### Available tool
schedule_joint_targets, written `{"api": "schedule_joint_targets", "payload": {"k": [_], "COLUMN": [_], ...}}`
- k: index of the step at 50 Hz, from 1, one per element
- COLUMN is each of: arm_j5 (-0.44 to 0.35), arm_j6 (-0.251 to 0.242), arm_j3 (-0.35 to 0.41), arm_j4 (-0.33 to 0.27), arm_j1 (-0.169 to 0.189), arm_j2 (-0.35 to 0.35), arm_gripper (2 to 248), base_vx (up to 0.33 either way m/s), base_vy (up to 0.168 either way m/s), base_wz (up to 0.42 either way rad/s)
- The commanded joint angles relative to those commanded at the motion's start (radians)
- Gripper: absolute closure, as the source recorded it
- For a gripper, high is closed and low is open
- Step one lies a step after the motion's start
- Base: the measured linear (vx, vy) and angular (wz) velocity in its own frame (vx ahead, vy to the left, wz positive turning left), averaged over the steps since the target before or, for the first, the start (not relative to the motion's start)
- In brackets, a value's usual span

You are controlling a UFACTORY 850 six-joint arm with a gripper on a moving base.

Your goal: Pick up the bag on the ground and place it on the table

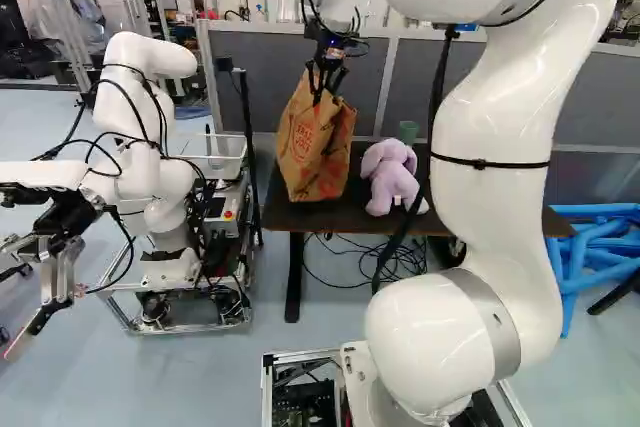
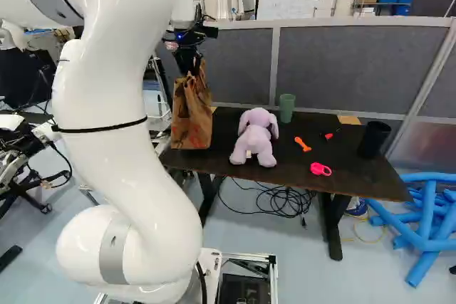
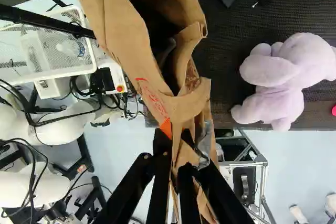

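Observation:
In the left base view my gripper [image 1: 325,75] is at the top of the brown paper bag [image 1: 316,152]. The bag is upright over the left end of the dark table [image 1: 400,215]; whether its bottom touches the tabletop I cannot tell. From the right base view, the bag [image 2: 191,115] shows left of the purple plush toy [image 2: 254,139]. In the wrist view my gripper [image 3: 176,157] is shut on the bag's upper edge, which is crumpled between the fingers. The bag's open mouth [image 3: 157,30] lies ahead of them.
On the table, a green cup [image 2: 286,107], an orange piece [image 2: 303,144], a pink ring [image 2: 320,169] and a black cup [image 2: 374,139] lie right of the toy. Another robot [image 1: 155,167] stands left of the table. Grey partitions [image 2: 342,69] rise behind; blue tubes [image 2: 427,226] lie at the right.

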State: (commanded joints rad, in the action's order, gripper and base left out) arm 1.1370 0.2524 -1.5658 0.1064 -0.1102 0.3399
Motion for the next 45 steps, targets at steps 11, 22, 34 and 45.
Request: {"api": "schedule_joint_targets", "payload": {"k": [11,22,34,45], "arm_j5": [-0.014,-0.052,-0.097,-0.136], "arm_j6": [0.000,0.000,0.000,0.000], "arm_j3": [-0.004,-0.004,-0.003,-0.004], "arm_j4": [0.000,0.000,0.000,0.000], "arm_j1": [-0.004,-0.005,-0.005,-0.005], "arm_j2": [0.032,0.059,0.089,0.117], "arm_gripper": [229,229,229,229], "base_vx": [0.000,0.000,0.000,0.000], "base_vy": [0.000,0.000,0.000,0.000], "base_wz": [0.000,0.000,0.000,0.000]}}
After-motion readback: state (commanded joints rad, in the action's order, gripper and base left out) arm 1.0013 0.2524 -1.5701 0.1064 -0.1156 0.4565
